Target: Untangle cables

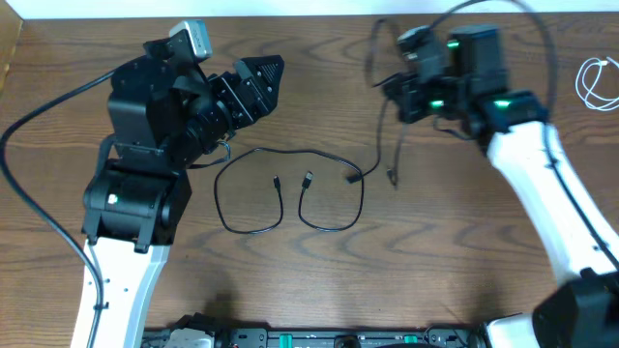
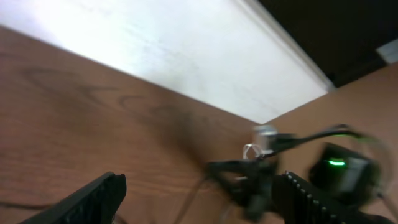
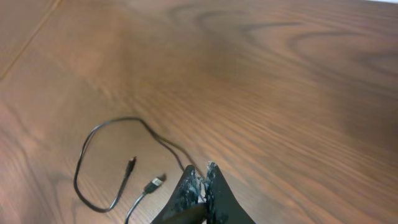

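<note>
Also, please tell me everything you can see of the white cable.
The white cable is a thin, flexible-looking cord gathered in a few loose loops. It lies flat on the wooden table at its far right side, partly cut by the picture's edge. Only the table touches it. Its plugs are too small to tell.

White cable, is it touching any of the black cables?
No, the white cable sits coiled by itself near the table's edge, well apart from the black cables.
</note>
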Motion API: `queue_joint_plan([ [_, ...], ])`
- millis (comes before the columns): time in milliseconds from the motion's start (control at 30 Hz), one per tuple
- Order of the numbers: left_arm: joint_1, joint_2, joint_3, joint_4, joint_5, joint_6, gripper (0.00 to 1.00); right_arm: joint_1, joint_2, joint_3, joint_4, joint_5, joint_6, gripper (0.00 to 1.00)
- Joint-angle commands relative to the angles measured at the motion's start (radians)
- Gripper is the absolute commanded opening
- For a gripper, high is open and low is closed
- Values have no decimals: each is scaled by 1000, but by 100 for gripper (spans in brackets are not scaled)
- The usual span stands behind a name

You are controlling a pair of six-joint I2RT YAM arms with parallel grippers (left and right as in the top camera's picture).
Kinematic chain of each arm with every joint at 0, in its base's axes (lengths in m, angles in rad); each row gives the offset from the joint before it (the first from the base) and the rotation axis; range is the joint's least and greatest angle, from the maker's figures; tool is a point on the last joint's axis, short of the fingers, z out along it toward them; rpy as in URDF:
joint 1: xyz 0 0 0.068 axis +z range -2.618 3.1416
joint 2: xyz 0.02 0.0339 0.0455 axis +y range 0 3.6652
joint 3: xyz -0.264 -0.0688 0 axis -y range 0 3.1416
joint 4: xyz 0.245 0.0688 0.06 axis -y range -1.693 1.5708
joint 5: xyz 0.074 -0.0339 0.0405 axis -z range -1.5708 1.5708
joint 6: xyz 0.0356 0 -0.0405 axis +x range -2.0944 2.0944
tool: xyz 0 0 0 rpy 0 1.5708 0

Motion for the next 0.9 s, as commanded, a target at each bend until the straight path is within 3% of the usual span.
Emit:
queue_joint_plan([
  [0, 3, 28, 11, -12, -39, 10, 81, -127, -87, 5, -47, -22, 51, 1],
  [400, 3, 35, 11, -48, -39, 10, 81, -596, -133, 5, -154, 271, -11, 1],
  [533, 3, 38, 11, -55, -39, 10, 81, -715, -107, 4, -148, 459, 78, 1],
  [633, 3, 39, 11, -56, -39, 10, 81, -818, -53, 4, -80, 538, 182, 1],
  [867, 3, 39, 11, -56, -39, 10, 81, -938, 112, 4, 156, 532, 201, 1],
])
